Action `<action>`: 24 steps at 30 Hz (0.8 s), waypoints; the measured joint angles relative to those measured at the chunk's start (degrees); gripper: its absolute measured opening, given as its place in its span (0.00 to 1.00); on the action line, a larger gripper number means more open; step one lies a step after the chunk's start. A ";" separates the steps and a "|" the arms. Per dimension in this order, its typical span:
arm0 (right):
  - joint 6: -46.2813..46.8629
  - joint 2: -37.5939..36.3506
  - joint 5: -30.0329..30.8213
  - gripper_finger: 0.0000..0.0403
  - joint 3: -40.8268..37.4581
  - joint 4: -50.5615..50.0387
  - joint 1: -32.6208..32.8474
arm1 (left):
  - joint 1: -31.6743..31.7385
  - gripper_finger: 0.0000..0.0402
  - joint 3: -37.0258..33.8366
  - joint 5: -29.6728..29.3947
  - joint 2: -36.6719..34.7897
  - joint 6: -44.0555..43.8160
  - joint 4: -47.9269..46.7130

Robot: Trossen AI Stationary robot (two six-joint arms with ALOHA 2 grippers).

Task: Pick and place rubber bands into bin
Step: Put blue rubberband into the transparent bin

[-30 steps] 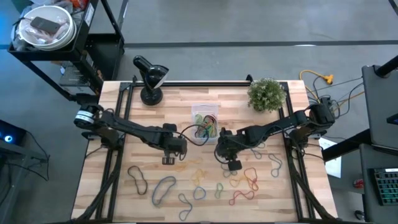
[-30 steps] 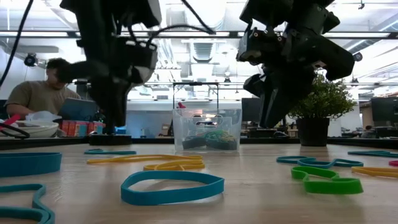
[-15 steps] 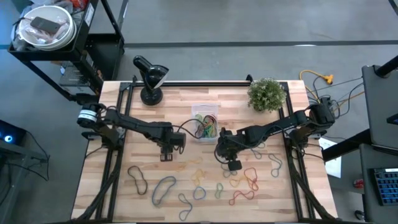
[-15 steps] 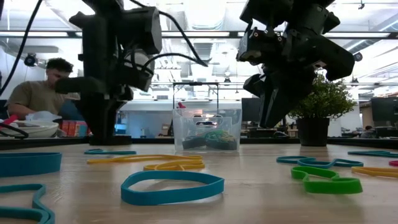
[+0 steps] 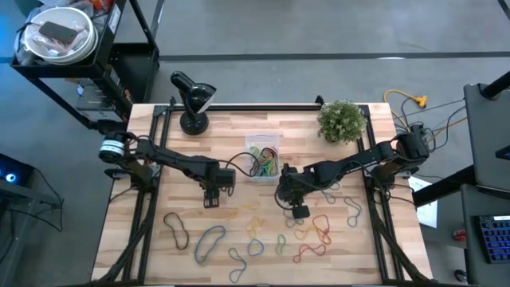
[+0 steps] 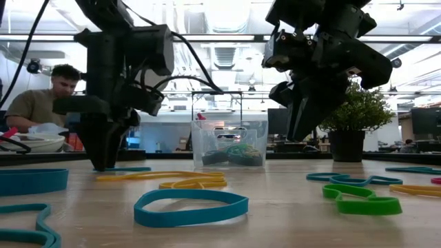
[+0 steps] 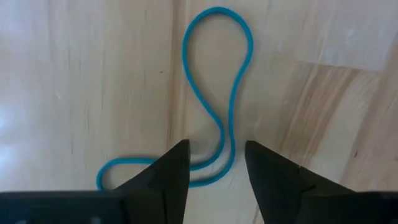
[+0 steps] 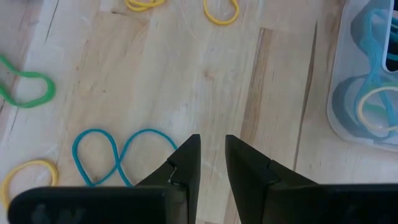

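- Left gripper [image 5: 211, 200] was over the desk [image 5: 199, 143] left of centre, just left of the bin [image 5: 264, 157], low above the wood; jaws stood apart, a blue rubber band between them
- Left wrist view: its fingers [image 7: 171, 180] straddled a thin blue rubber band [image 7: 214, 106] lying flat on the wood in a long figure-eight; band ran through the gap, no contact I could confirm
- Right gripper [image 5: 298, 211] was right of centre, in front of the bin toward the front edge, raised clear of the desk in the low view [image 6: 303, 103]
- Right jaws were narrow with a small gap, empty; bare wood showed between the fingers [image 8: 186, 165]
- Right wrist view: a teal band [image 8: 118, 152] in two loops lay just beside the fingertips, a green band [image 8: 28, 87] and yellow bands [image 8: 221, 9] lay farther off
- Bin sat mid-desk, a bit toward the back edge, upright; clear walls, several coloured bands already inside [image 6: 231, 153]
- Most loose rubber bands [image 5: 263, 235] were spread along the front half of the desk: dark and grey ones front-left, yellow, green and blue in the middle, red and orange front-right
- Potted plant [image 5: 343, 119] stood near the back-right corner, black desk lamp [image 5: 194, 100] near the back-left corner
- A person [image 6: 45, 100] sat behind the desk in the low view, off the table
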 joint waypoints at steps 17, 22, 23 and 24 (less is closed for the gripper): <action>0.00 -0.02 0.00 0.17 0.00 0.14 0.00 | 0.00 0.14 -1.08 1.54 -0.13 -1.67 2.07; 0.00 -0.02 0.00 0.17 0.00 0.15 0.00 | -0.02 0.03 -1.37 1.59 -0.13 -1.65 2.92; 0.00 -0.02 0.00 0.17 0.00 0.14 0.00 | -0.02 0.02 -1.38 1.57 -0.13 -1.62 2.97; 0.00 -0.02 0.00 0.17 0.00 0.14 0.00 | -0.02 0.01 -1.37 1.43 -0.13 -1.58 3.01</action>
